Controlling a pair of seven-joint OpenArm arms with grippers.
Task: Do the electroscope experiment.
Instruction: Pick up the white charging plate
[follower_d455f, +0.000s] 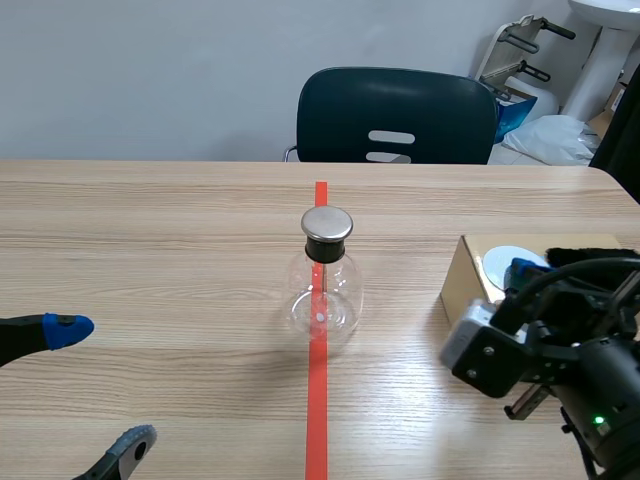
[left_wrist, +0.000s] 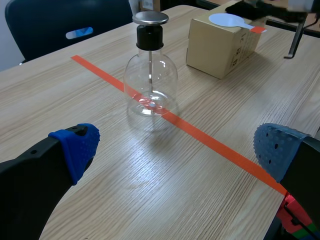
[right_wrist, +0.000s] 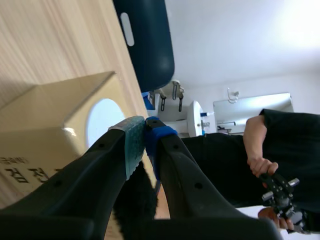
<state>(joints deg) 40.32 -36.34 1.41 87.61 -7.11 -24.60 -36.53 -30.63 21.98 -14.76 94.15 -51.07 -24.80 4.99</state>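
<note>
A: What stands behind the pale wooden table (follower_d455f: 150, 230)?
B: A dark blue plastic chair (follower_d455f: 395, 115) at top centre, against a plain grey-white wall (follower_d455f: 150, 70); a white pedestal (follower_d455f: 598, 55) stands upper right.

Your left gripper (left_wrist: 177, 150) has two thick black fingers, each tipped with a blue dotted pad (left_wrist: 80, 145). Your right gripper (right_wrist: 145, 140) carries one grey-green dotted pad (right_wrist: 132, 142) and one blue. On your black right arm (follower_d455f: 605, 385) you can see a silver-grey block (follower_d455f: 478, 352) with dark screws, looping black cables (follower_d455f: 560, 275) and a small green light (follower_d455f: 597, 421).
</note>
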